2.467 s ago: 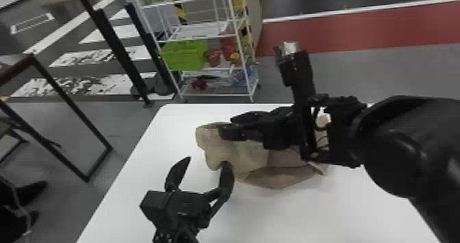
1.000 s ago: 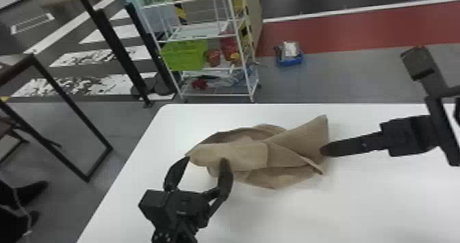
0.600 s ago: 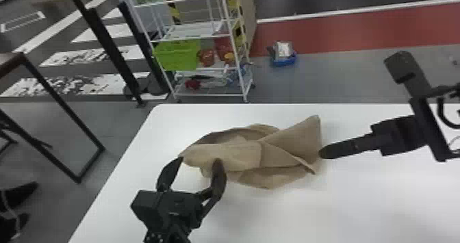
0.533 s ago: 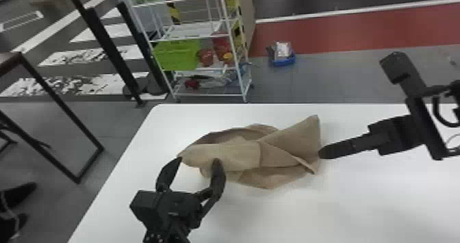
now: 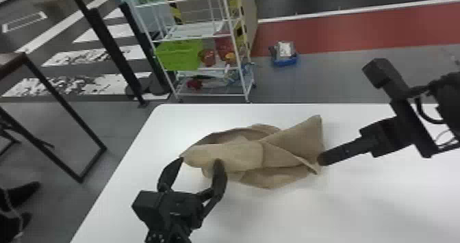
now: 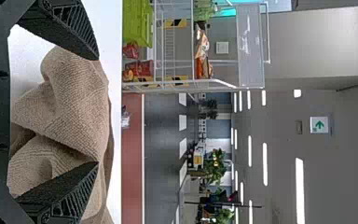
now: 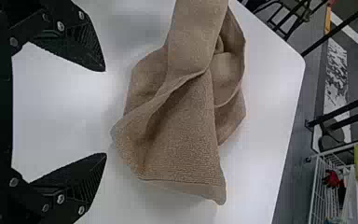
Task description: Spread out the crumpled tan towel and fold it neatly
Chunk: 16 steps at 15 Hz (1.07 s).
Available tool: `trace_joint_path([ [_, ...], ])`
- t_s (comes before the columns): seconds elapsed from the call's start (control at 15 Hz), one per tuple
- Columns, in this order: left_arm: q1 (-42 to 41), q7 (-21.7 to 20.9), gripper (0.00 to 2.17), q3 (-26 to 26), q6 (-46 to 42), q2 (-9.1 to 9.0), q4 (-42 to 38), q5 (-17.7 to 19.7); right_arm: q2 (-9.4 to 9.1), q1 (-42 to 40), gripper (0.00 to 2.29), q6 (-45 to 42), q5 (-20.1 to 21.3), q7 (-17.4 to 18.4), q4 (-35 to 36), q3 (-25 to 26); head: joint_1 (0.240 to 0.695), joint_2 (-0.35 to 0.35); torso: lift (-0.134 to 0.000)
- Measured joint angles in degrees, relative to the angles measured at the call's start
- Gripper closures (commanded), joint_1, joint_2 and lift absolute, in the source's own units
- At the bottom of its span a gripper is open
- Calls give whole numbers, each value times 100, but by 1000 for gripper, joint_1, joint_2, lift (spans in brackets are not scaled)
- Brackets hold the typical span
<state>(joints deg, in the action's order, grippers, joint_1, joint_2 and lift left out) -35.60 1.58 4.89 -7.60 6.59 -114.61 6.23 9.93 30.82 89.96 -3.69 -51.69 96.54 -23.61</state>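
Left gripper (image 5: 200, 161) had fingers spread apart, pointed forward from the bottom edge. Right arm (image 5: 447, 98) entered at right edge, its gripper (image 5: 322, 158) angled inward, fingers wide apart.

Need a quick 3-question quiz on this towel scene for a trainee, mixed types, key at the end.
1. True or false: the towel lies rumpled on the table, not neatly folded.
2. How are the fingers of the left end effector?
A) shut and empty
B) spread apart
C) shut on the rack
3. Fill in the side, from the robot's viewpoint: the right end effector is at the towel's ____ end.

Key: 1 true; 2 B; 3 right
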Motion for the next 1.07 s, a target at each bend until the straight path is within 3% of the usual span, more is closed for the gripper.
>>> trace_joint_path([
  [0.53,3,9,80,15,-33,0,10,1,-407,153,461,-141,910,12,-429,-687,695,350,-122],
  [1.07,0,0,80,25,-67,-7,19,1,-673,238,491,-432,1395,35,-808,-1009,695,350,-122],
])
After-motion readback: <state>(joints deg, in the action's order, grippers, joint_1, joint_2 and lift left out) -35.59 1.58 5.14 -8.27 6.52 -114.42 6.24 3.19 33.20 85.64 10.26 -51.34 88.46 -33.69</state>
